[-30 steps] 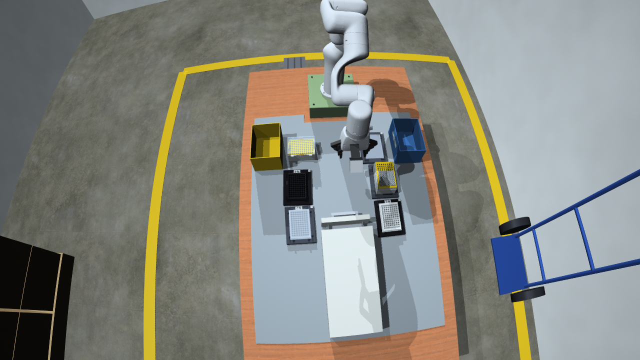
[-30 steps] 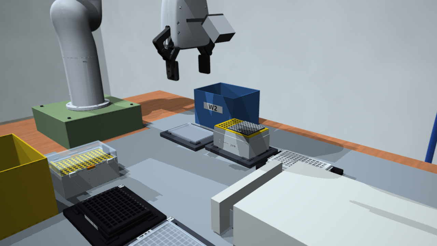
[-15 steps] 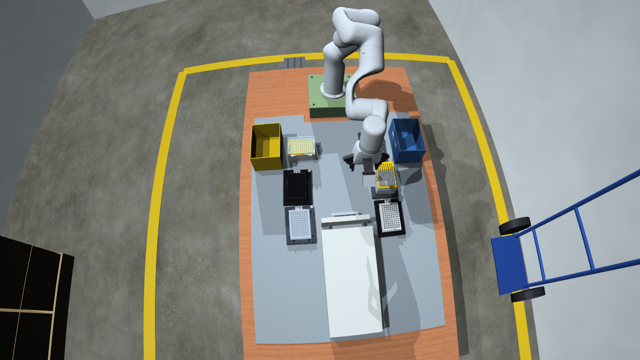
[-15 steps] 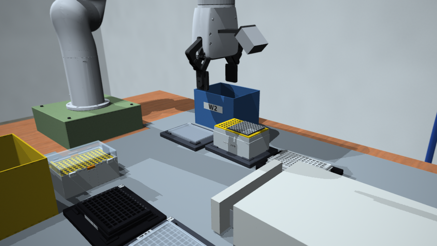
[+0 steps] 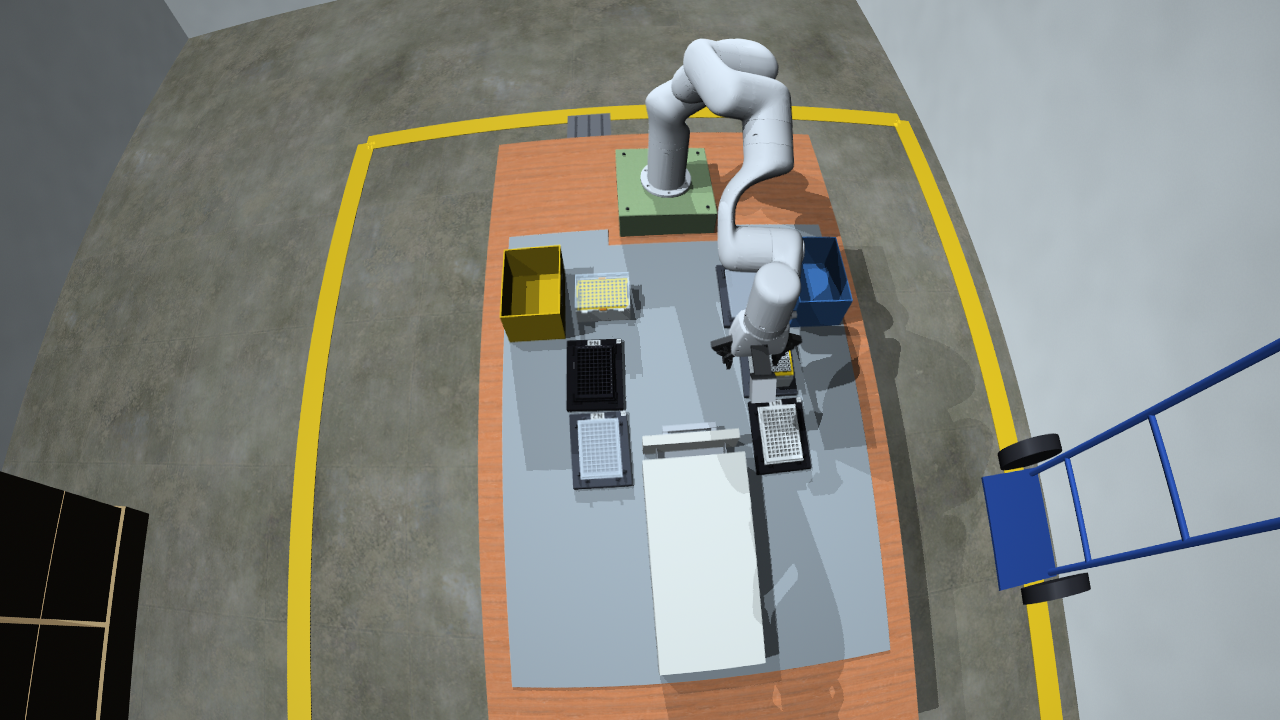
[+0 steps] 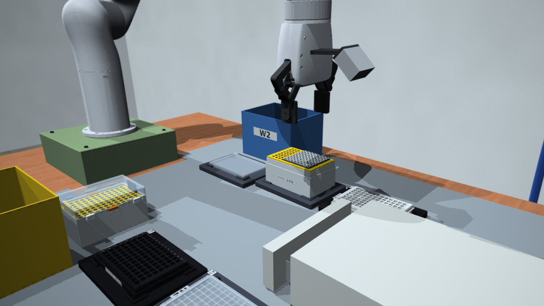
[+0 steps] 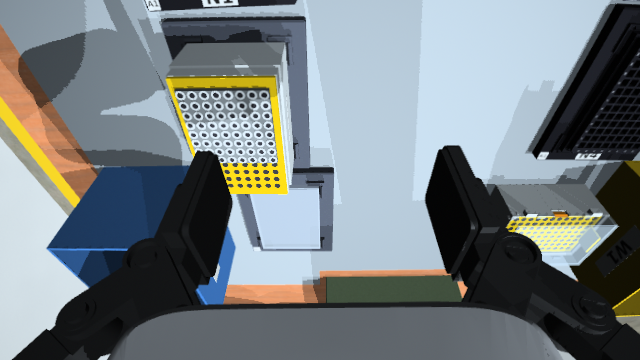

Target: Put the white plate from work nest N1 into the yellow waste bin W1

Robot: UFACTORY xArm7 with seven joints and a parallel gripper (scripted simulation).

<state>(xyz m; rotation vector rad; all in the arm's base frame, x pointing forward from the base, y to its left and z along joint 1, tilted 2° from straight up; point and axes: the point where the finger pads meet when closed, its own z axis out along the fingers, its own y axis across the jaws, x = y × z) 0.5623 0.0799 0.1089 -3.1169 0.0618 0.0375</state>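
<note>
The white plate (image 5: pixel 778 434) lies in its black work nest N1 at the right of the bench, beside the cooler's front. In the exterior view the plate (image 6: pixel 366 197) is partly hidden behind the cooler. Only the nest's label edge shows at the top of the wrist view. The yellow bin W1 (image 5: pixel 532 291) (image 6: pixel 22 224) stands upright at the far left, and shows at the right edge of the wrist view (image 7: pixel 620 250). My gripper (image 6: pixel 306 110) (image 7: pixel 327 174) is wide open and empty. It hangs high above the open tip box (image 6: pixel 300 161), short of N1.
The blue bin W2 (image 6: pixel 283 129) stands just behind the open tip box (image 7: pixel 232 135). A clear lid sits next to it. A lidded tip box (image 6: pixel 102 201), a black plate (image 6: pixel 146 258) and a clear plate (image 5: pixel 599 447) lie on the left. The long white cooler (image 5: pixel 702 555) has its drawer (image 6: pixel 304 236) slightly out.
</note>
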